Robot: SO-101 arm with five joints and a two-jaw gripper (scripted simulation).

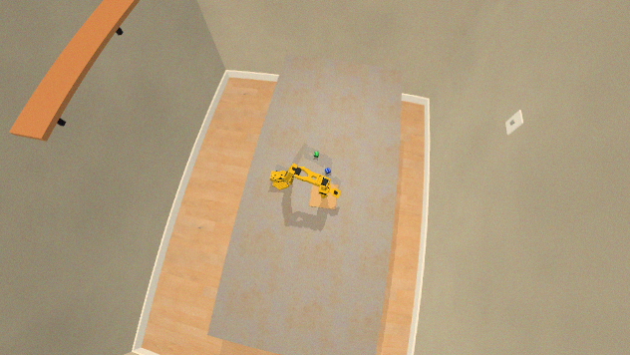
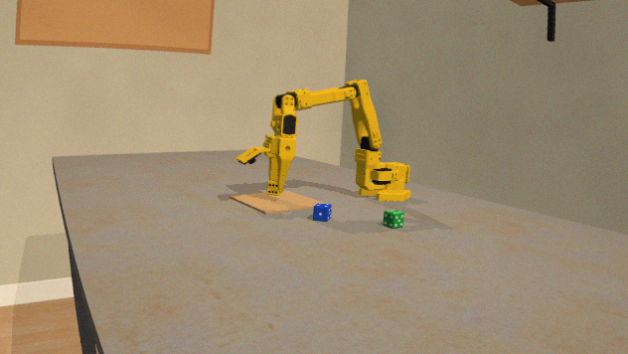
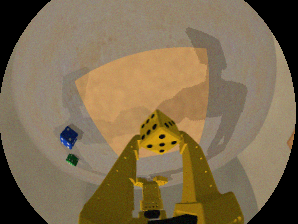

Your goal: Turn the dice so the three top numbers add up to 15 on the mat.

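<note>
My gripper (image 2: 274, 186) (image 3: 160, 144) points down, shut on the yellow die (image 2: 272, 189) (image 3: 161, 142). It holds the die low over the orange-tan mat (image 1: 315, 202) (image 2: 265, 207) (image 3: 150, 75); whether it touches the mat is unclear. In the wrist view the die shows five black pips on its near face, and its corner points up in the picture. The blue die (image 1: 327, 171) (image 2: 322, 212) (image 3: 68, 137) lies on the table beside the mat, one pip on its side facing the exterior camera. The green die (image 1: 316, 155) (image 2: 393, 219) (image 3: 72, 160) lies on the table farther from the mat.
The grey table (image 1: 309, 279) (image 2: 298, 288) carries the arm's base (image 1: 280, 179) (image 2: 393, 195), on the side of the mat away from the table's left edge in the exterior view. The arm arches above the table, and its shadow falls across the mat and table.
</note>
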